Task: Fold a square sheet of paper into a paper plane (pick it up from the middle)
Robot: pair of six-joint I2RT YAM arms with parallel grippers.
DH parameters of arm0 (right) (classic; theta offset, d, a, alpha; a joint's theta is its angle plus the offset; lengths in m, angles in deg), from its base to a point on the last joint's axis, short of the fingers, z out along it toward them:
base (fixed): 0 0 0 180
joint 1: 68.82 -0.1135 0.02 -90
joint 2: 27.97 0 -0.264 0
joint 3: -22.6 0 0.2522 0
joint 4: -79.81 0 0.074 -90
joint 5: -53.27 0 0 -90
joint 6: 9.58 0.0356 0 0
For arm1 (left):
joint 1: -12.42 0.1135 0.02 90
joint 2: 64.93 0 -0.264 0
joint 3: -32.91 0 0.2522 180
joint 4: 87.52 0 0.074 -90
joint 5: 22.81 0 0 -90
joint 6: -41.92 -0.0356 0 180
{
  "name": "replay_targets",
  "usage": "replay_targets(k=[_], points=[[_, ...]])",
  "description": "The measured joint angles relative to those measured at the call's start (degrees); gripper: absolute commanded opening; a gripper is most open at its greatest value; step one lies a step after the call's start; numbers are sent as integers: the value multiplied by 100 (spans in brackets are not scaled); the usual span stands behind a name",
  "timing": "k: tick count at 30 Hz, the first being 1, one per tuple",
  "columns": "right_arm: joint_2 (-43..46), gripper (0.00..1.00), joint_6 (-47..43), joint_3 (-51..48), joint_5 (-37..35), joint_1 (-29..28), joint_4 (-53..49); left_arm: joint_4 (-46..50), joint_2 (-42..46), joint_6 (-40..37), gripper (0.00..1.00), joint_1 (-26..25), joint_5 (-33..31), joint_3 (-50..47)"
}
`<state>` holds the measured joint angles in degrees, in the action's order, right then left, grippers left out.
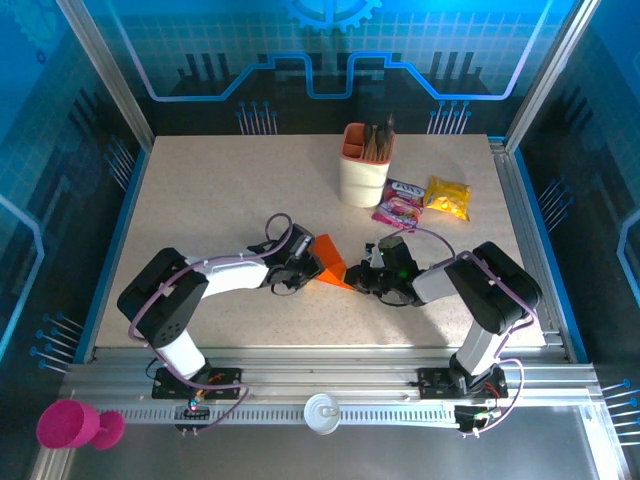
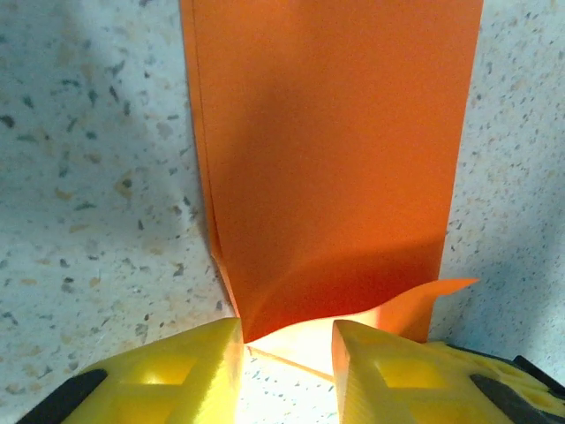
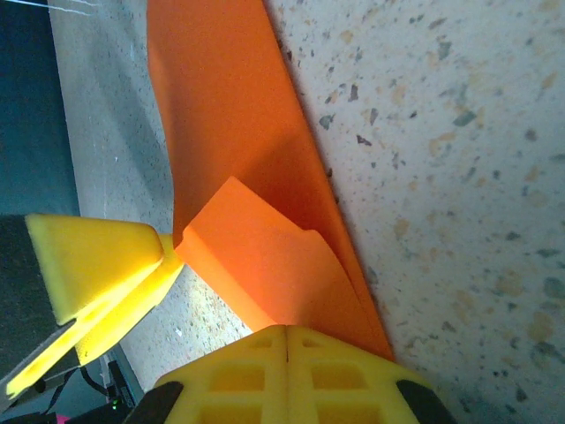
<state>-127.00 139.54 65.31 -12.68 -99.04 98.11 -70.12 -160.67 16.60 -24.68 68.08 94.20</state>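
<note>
Near the middle of the table (image 1: 220, 190), a little toward its near edge, the orange paper (image 1: 331, 262) lies partly folded between the two arms. It is wider at its far left end and narrows to a tip at its near right end.

The left gripper (image 1: 306, 264) sits at the paper's left side. In the left wrist view its yellow fingers (image 2: 199, 375) stand a narrow way apart. The paper's (image 2: 327, 159) near edge curls up into the gap between them, and one corner lifts over the right finger.

The right gripper (image 1: 358, 278) sits at the paper's right tip. In the right wrist view its fingers (image 3: 265, 375) are pressed together with no gap. A folded flap of the paper (image 3: 229, 132) runs right up to their tips, but I cannot tell whether any paper is caught between them.

On the far side of the table, well apart from the paper, stand a beige cup (image 1: 362, 170) and, to its right, a pink packet (image 1: 400, 206) and a yellow packet (image 1: 448, 196).
</note>
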Motion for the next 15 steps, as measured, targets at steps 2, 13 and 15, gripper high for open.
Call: replay_targets(k=[2, 13, 15], points=[[0, 0, 0, 0, 0, 0, 0, -11, -2, -46, 27, 22, 0, 0], [0, 0, 0, 2, 0, 0, -4, -175, -13, -140, 19, 42, 0, -11], [2, 0, 0, 2, 0, 0, -7, -260, -13, -166, 15, 42, 2, -68]])
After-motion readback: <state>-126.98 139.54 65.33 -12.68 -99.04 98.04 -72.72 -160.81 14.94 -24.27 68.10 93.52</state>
